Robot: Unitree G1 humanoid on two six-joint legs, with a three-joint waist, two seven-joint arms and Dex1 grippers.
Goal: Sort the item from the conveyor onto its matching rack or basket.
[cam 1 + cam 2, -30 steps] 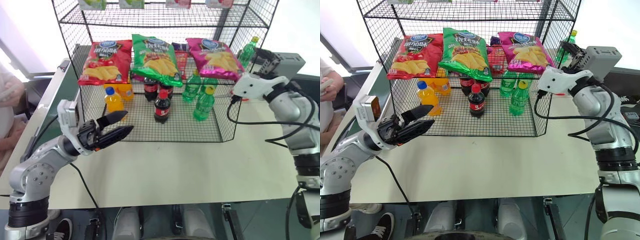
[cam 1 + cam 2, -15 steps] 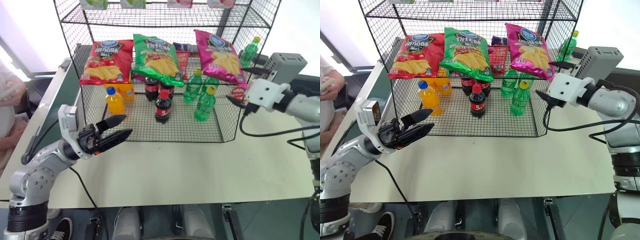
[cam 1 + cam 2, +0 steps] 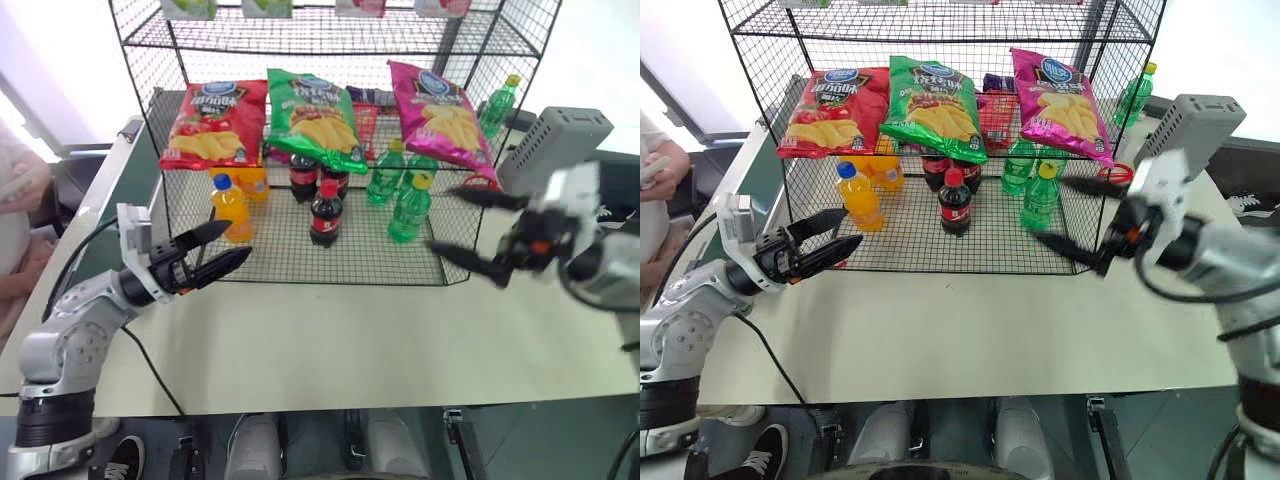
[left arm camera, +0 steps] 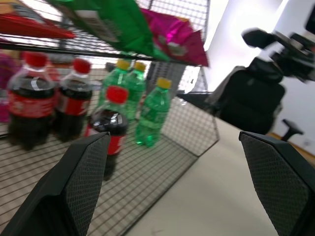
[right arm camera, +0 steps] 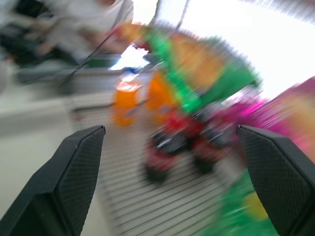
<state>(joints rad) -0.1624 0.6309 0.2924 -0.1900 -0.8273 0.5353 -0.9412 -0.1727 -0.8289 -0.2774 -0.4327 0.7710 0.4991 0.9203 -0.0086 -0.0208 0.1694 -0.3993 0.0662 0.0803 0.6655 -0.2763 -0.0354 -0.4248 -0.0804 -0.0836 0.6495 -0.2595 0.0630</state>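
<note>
The magenta crisp bag lies on the rack beyond the spread, empty fingers of both grippers — light, slippery, crushable, best pinched by its edge.

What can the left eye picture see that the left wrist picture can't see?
Left eye view: the red crisp bag's front, the orange bottle, the conveyor, and both open grippers, left gripper and right gripper. Left wrist view: a black office chair beyond the table. Both: the rack, green crisp bag, pink crisp bag, cola bottles and green bottles.
</note>
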